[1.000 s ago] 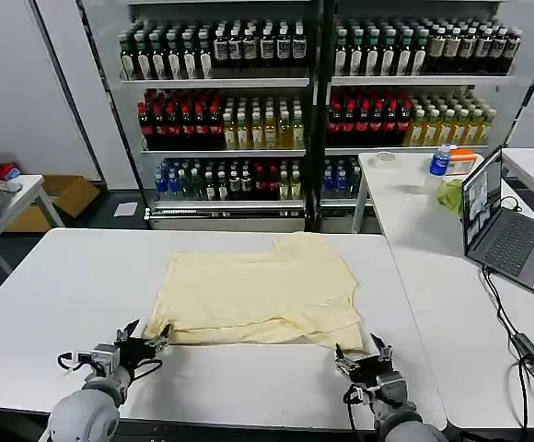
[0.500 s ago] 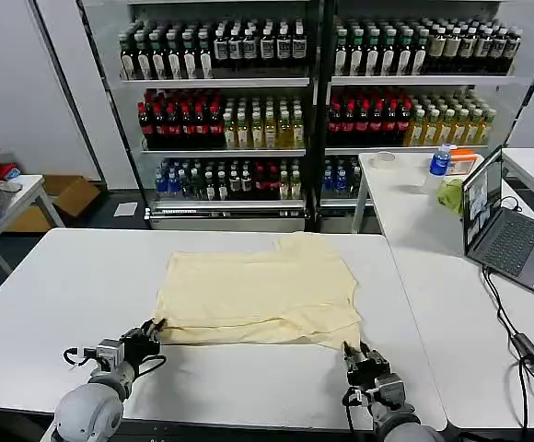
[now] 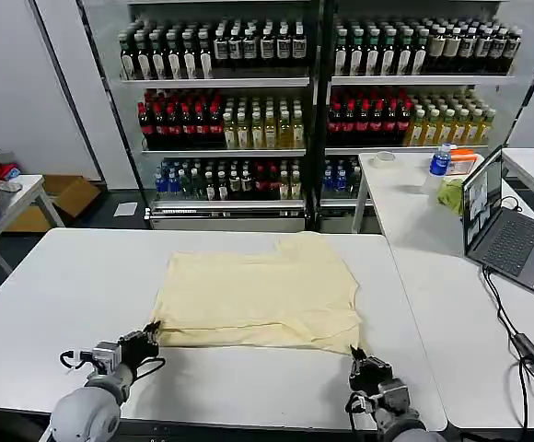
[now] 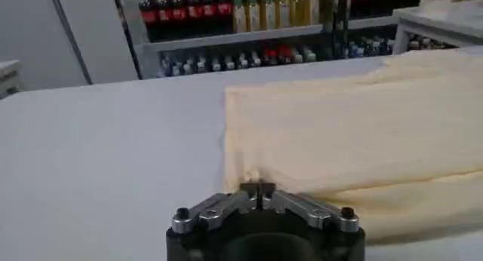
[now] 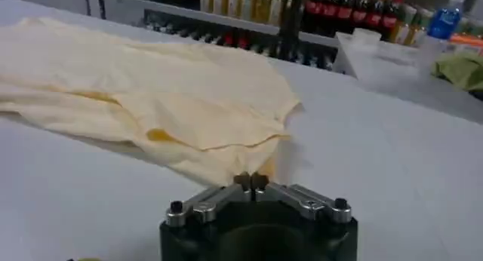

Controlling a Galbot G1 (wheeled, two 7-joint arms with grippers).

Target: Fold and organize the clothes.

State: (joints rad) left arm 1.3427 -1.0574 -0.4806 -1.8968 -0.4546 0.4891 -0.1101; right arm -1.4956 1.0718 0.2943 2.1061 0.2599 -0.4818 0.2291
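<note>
The clothes are one pale cream-yellow T-shirt (image 3: 258, 290), folded and lying flat on the white table (image 3: 64, 276). My left gripper (image 3: 151, 330) is at the shirt's near left corner, shut on the fabric edge (image 4: 249, 181). Its fingertips (image 4: 259, 187) meet right at the hem. My right gripper (image 3: 354, 354) is at the near right corner, shut on the shirt's edge (image 5: 226, 161), and its fingertips (image 5: 250, 181) pinch the cloth. Both grippers sit low on the tabletop at the near side of the shirt.
A second white table (image 3: 423, 212) on the right carries a laptop (image 3: 502, 230), a small yellow-green cloth (image 3: 450, 195), a bottle (image 3: 441, 160) and a cable (image 3: 511, 322). Shelves of bottles (image 3: 313, 101) stand behind. Bare tabletop lies left of the shirt.
Both grippers went from open to shut on the shirt's near corners. They have drawn slightly back toward me, pulling the near edge with them.
</note>
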